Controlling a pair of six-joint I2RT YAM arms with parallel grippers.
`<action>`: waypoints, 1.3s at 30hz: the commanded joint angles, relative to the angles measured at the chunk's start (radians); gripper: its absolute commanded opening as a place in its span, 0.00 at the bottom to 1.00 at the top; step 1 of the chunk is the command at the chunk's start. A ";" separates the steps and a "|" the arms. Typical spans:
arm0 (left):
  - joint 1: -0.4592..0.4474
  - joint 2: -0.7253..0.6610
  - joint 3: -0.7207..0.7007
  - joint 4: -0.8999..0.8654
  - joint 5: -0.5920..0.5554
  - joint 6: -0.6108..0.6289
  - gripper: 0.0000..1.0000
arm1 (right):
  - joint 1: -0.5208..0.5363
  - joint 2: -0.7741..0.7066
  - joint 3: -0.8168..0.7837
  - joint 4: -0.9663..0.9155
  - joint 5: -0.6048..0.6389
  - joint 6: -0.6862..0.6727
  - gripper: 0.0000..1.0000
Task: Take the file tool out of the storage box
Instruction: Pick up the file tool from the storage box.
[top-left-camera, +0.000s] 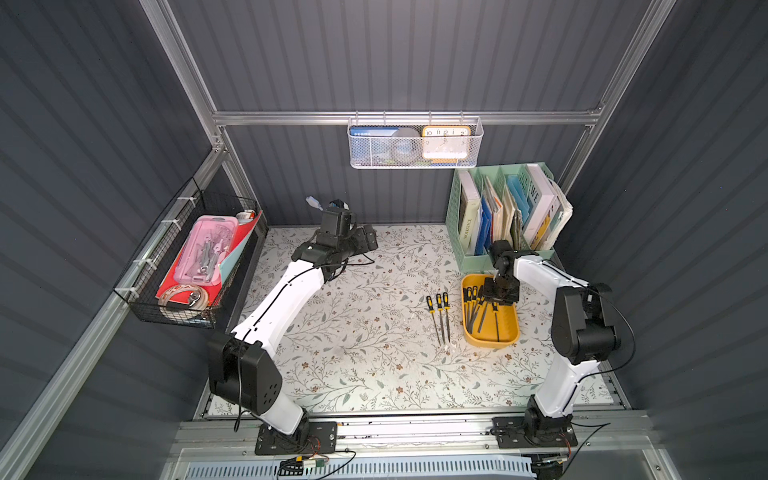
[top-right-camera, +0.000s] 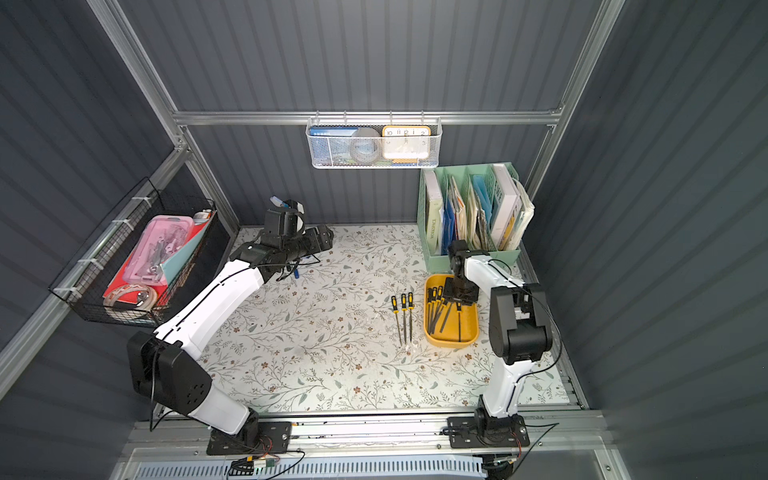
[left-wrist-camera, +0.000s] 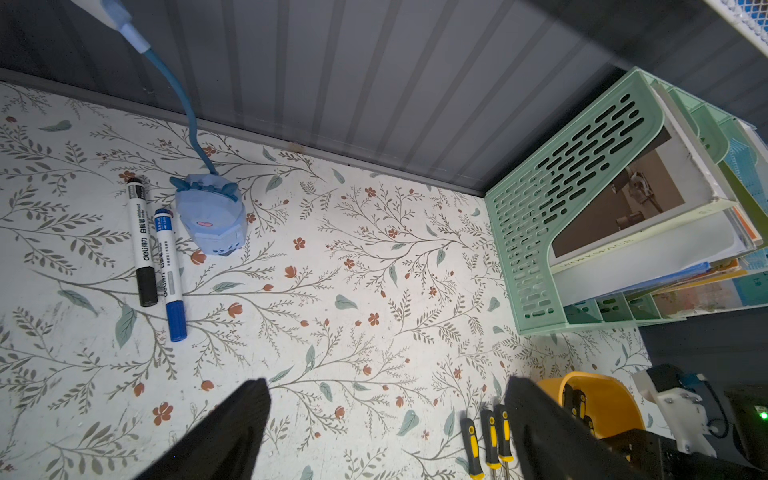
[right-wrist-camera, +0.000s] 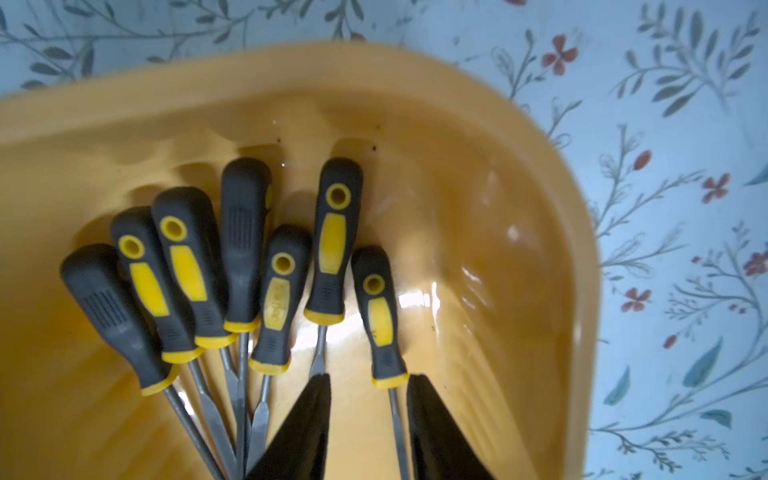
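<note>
- The right gripper (right-wrist-camera: 370, 378) is hanging inside the storage box (right-wrist-camera: 582, 232), at the end nearest the mint-green organizer (top-left-camera: 457, 216). Its fingers are standing apart and are not clamping anything.
- The file tool (right-wrist-camera: 380, 316) it is addressing is lying flat on the box floor, a little apart from the six other files (right-wrist-camera: 232, 257) that are fanning out toward the opposite long wall.
- This file's long axis is running along the box's length. The handle is pointing at the organizer end and the steel shaft at the end nearer the arm bases.
- The fingers are straddling the shaft just past the handle's yellow collar, across the long axis. The shaft is sitting close to one finger, with a clear gap to the other, so a plain squeeze and a lift look like the next call.
- The left gripper (left-wrist-camera: 386, 382) is hovering well away from the box with its fingers spread wide and nothing between them, so the right arm is much the nearer.
- Only the right wrist view is showing the shaft between the fingers; in both top views the gripper's body is hiding that spot.
- Both top views are showing the three files (top-left-camera: 440, 311) lying parallel on the table just beside the box (top-left-camera: 490, 343), which the right wrist view is missing.
</note>
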 joint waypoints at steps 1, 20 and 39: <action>0.006 -0.017 0.023 -0.003 0.008 -0.001 0.94 | -0.022 0.033 0.033 -0.036 0.019 -0.029 0.37; 0.006 0.007 0.035 -0.001 0.001 -0.002 0.95 | -0.031 0.128 0.016 -0.005 -0.066 -0.049 0.19; 0.009 -0.005 0.050 0.019 0.025 -0.009 0.95 | 0.025 -0.141 0.159 -0.154 -0.056 -0.066 0.02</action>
